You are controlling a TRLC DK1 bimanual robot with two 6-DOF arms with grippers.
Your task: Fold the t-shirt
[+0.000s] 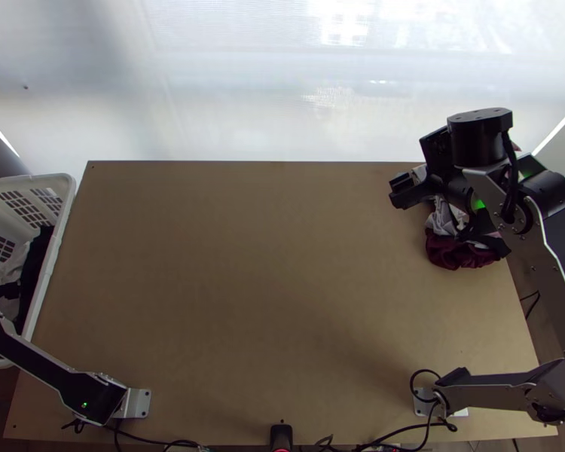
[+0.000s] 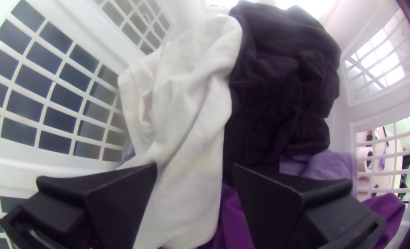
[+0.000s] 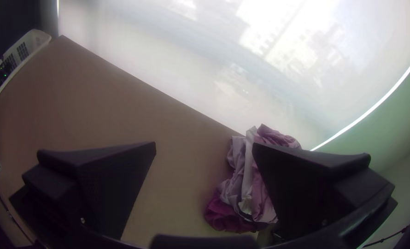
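While left gripper (image 2: 195, 166) and right gripper (image 3: 204, 145) stand wide open and empty, the former should pinch only white cloth (image 2: 191, 106) in the left basket (image 1: 56, 183).

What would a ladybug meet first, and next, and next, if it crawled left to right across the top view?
White laundry basket → left arm's base plate → small black device → heap of clothes

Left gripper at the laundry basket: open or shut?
Open. The left gripper has its two fingers apart, with white cloth visible in the gap between them.
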